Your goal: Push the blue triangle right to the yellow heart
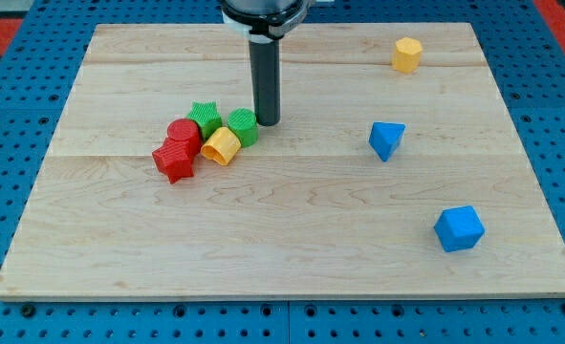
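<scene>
The blue triangle [386, 139] lies right of the board's middle, on its own. The yellow heart [221, 145] lies left of centre in a tight cluster, touching a green block [243, 126] at its upper right and a red block [183, 134] at its left. My tip [267, 122] rests on the board right beside the green block's right edge, just up and right of the yellow heart. It is far to the left of the blue triangle.
The cluster also holds a green star [204, 116] and a red star [175, 161]. A yellow hexagon [407, 54] sits at the top right. A blue cube [459, 228] sits at the lower right. The wooden board [292, 248] lies on a blue pegboard.
</scene>
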Controlling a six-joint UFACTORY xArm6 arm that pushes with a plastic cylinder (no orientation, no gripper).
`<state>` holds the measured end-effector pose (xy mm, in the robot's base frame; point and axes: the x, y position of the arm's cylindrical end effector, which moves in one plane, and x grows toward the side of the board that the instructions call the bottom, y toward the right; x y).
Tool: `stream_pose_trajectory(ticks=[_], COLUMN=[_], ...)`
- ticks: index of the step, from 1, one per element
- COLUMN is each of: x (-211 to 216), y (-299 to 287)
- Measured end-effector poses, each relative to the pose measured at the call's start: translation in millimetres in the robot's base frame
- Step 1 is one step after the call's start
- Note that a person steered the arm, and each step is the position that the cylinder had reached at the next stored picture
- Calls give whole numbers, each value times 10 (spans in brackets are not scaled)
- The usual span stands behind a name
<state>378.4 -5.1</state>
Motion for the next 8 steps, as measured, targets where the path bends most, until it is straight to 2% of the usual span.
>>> stream_pose_trajectory(ticks=[1,2,4,5,6,7,8], x=[-242,-243,684,799,799,870,1112], y=[1001,1699,1256,1030,470,365,435])
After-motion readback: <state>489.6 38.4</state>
